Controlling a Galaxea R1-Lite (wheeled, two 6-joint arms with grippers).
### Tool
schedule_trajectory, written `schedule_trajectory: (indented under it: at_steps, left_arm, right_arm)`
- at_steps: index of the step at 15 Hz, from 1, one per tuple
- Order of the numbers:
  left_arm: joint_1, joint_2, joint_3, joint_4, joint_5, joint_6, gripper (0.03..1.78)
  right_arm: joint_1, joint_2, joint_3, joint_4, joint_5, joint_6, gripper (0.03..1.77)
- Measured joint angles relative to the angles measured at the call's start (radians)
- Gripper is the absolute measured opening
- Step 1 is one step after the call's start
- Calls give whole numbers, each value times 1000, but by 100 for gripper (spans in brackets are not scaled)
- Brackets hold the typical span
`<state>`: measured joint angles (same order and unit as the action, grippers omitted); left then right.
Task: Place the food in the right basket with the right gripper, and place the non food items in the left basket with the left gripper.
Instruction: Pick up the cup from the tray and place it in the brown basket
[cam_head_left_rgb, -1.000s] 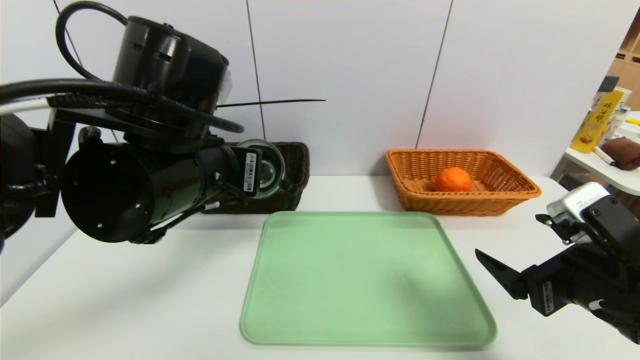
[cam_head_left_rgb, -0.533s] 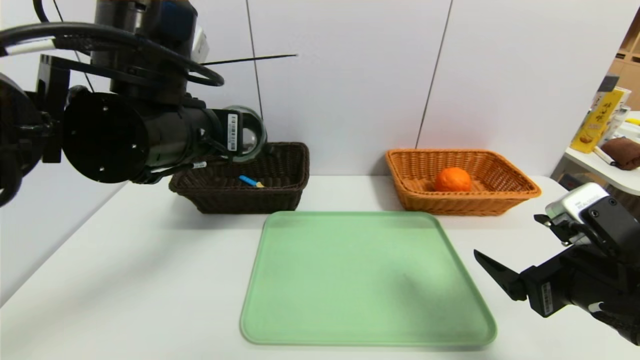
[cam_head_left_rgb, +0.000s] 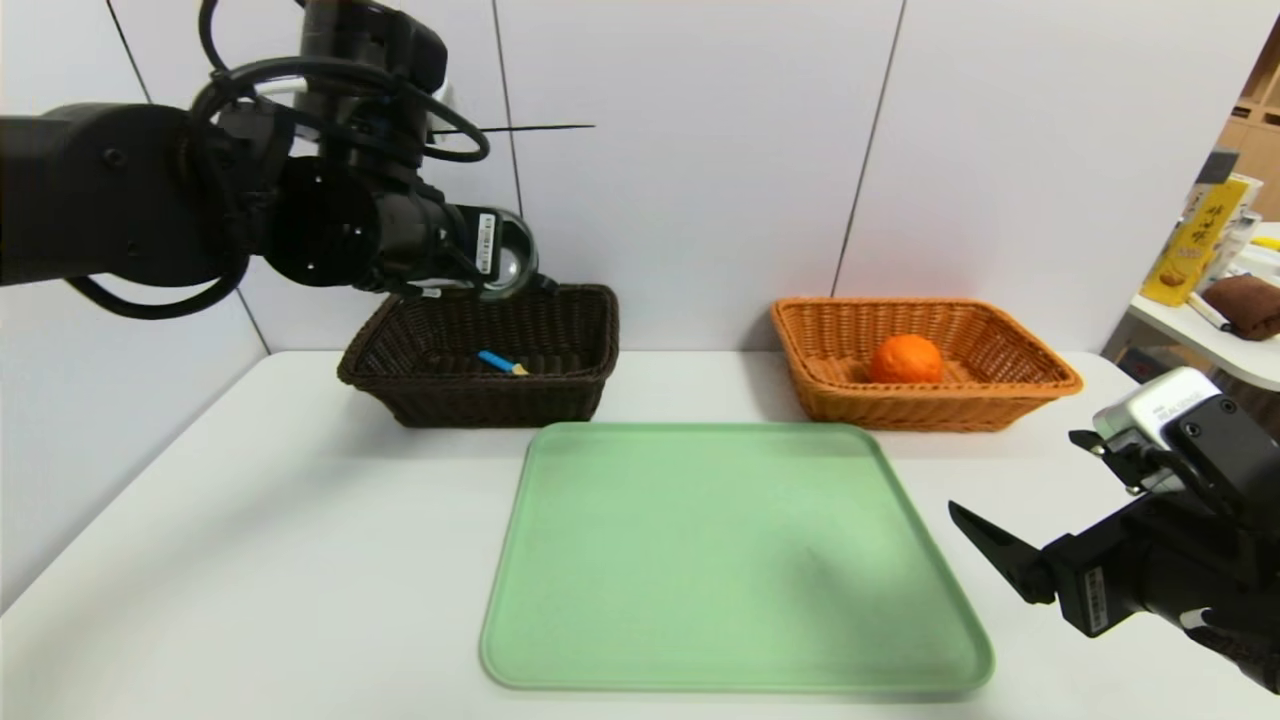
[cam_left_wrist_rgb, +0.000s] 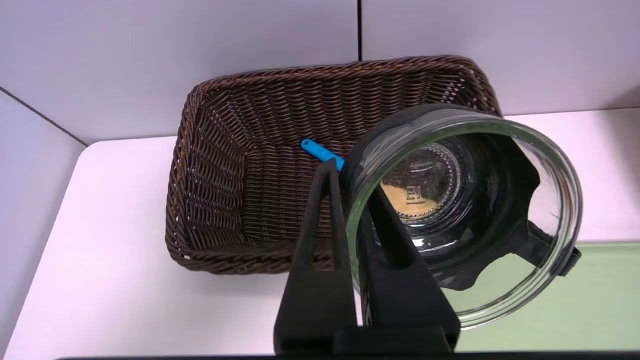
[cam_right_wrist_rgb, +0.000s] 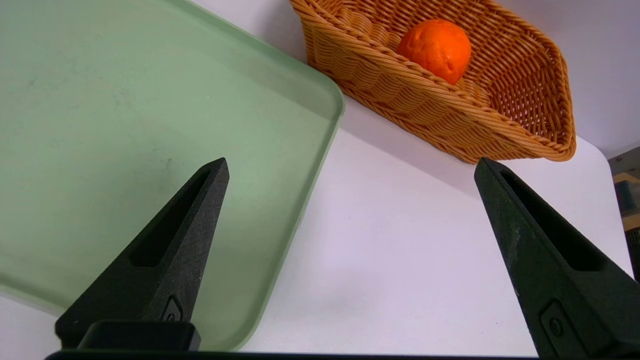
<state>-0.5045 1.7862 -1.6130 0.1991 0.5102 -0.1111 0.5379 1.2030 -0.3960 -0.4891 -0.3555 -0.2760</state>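
- Dark brown wicker, the left basket (cam_head_left_rgb: 480, 355) stands at the far left of the white table (cam_head_left_rgb: 250, 560), against the wall; a spoon (cam_head_left_rgb: 502, 363) with a blue handle lies on its floor.
- Above that basket's far right part, the left gripper (cam_head_left_rgb: 497, 262) hangs in the air, its fingers (cam_left_wrist_rgb: 320, 240) pinched on the rim of a clear glass cup (cam_left_wrist_rgb: 462, 210) with a black base and handle.
- The cup is clear of the wicker and tipped on its side, with its mouth facing the wrist camera.
- Orange-tan wicker, the right basket (cam_head_left_rgb: 925, 365) stands at the far right of the table, well apart from the dark one.
- An orange fruit (cam_head_left_rgb: 906, 359) rests on the floor of the right basket, near its middle.
- Between the baskets and nearer to the robot lies a pale green tray (cam_head_left_rgb: 730, 560), flat on the table with nothing on it.
- At the near right, the right gripper (cam_right_wrist_rgb: 350, 167) hovers low over the table just beside the tray's right edge, jaws spread wide and holding nothing.
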Motion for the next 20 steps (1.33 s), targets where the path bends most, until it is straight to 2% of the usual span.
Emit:
schedule_trajectory:
  at_steps: [3,10,13,20]
  left_arm:
    - [40,92,-101,54,-39,3,11]
    - [63,271,-284,182,-63,-4,11]
    - [64,324,-312,248,-99,-17,11]
    - [83,393,-312,253,-136,-34,11]
  right_arm:
    - [0,-10,4,0,0,0,169]
    - [0,-23,6,0,1,-2,169]
    - [0,-23,5,0,3,-4,169]
    - [0,-23,1,0,6,-11,169]
